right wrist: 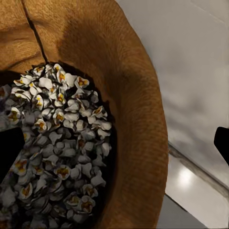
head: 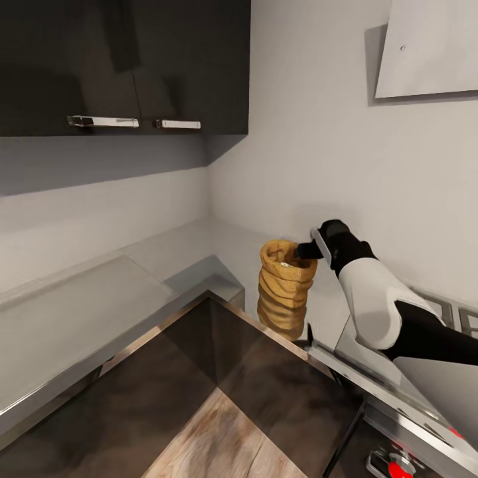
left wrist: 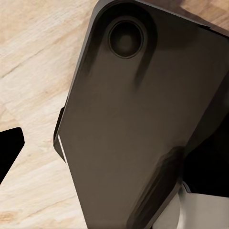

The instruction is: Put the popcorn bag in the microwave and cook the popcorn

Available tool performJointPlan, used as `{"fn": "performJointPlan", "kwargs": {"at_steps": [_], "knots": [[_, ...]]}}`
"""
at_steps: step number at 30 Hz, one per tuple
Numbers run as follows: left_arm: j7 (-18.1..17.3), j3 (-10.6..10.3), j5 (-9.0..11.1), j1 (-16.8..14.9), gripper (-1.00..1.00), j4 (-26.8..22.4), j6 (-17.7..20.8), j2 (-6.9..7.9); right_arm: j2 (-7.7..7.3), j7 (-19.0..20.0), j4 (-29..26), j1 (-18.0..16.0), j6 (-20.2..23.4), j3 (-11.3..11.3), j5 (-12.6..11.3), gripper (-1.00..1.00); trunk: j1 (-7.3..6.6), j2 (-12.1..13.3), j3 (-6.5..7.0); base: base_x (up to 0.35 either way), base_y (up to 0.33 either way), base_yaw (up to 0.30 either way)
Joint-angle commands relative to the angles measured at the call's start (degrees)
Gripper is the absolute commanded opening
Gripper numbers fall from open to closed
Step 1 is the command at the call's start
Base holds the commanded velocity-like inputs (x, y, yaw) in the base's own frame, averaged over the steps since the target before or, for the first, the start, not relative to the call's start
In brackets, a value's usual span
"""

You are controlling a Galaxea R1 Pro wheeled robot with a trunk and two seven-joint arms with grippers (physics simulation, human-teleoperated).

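The bench [head: 79,312] to the left of the bag [head: 285,292] lay bare, with open air under the wall cabinets [head: 126,66]. My right tool [head: 307,250] sat at the bag's rim, one finger [right wrist: 10,152] inside over the popcorn [right wrist: 62,157]. The wall [head: 332,133] closed off the space behind, the hob [head: 451,312] the right.

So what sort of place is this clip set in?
A kitchen, most likely: dark wall cabinets with steel handles hang over a glossy grey countertop that turns the corner. A popcorn bag stands on it, with the right gripper at its rim.
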Motion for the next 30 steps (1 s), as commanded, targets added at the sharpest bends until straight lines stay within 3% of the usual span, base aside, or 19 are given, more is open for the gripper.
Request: {"fn": "performJointPlan", "kwargs": {"at_steps": [1,17,18,30], "knots": [[0.1,0.4,-0.1,0.0,1.0,0.0,-0.1,-0.03,0.04,0.3,-0.1,0.1,0.1,-0.4,0.0,1.0,0.0,0.0,-0.06,0.0,0.0,0.0],[0.1,0.4,-0.1,0.0,1.0,0.0,-0.1,-0.08,-1.49,0.2,-0.1,3.4,0.0,-0.8,-0.7,1.0,0.0,0.0,-0.06,0.0,0.0,0.0],[0.0,0.4,-0.1,0.0,1.0,0.0,-0.1,-0.09,-1.56,0.3,-0.1,3.4,0.0,-0.8,-0.7,-1.0,0.0,0.0,-0.06,0.0,0.0,0.0],[0.1,0.4,-0.1,0.0,1.0,0.0,-0.1,-0.1,-1.64,0.1,-0.1,3.5,0.3,-0.8,-0.5,-1.0,0.0,0.0,-0.06,0.0,0.0,0.0]]}}
